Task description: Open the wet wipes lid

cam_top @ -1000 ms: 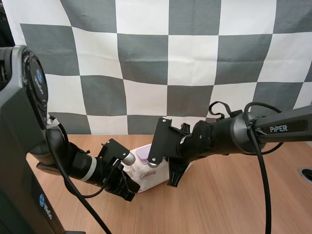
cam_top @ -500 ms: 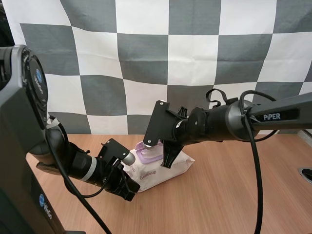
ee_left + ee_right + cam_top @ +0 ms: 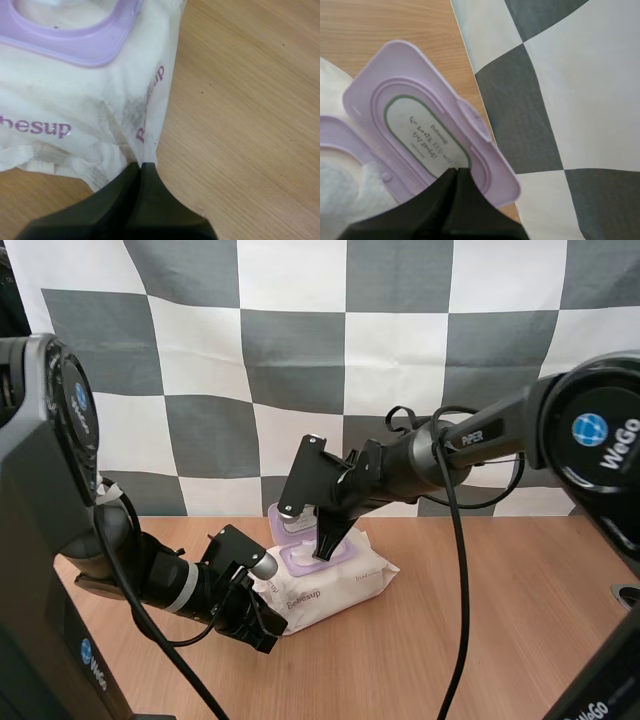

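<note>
The white wet wipes pack (image 3: 340, 590) lies on the wooden table (image 3: 480, 640). Its lilac lid (image 3: 278, 522) stands flipped up behind the lilac opening frame (image 3: 305, 560). My left gripper (image 3: 264, 633) is at the pack's near left corner. In the left wrist view it (image 3: 142, 165) is shut on the seam of the pack (image 3: 90, 100). My right gripper (image 3: 325, 543) hangs just above the opening frame. In the right wrist view it (image 3: 455, 171) is shut as one wedge, tips against the inner face of the open lid (image 3: 420, 132), beside the white wipe (image 3: 340, 190).
Bare wood (image 3: 245, 110) stretches to the right of and in front of the pack. A round grommet (image 3: 628, 596) sits at the table's right edge.
The right gripper rose from the pack and moved back and left. The lilac lid swung from down to upright and open. The left gripper kept its hold.
</note>
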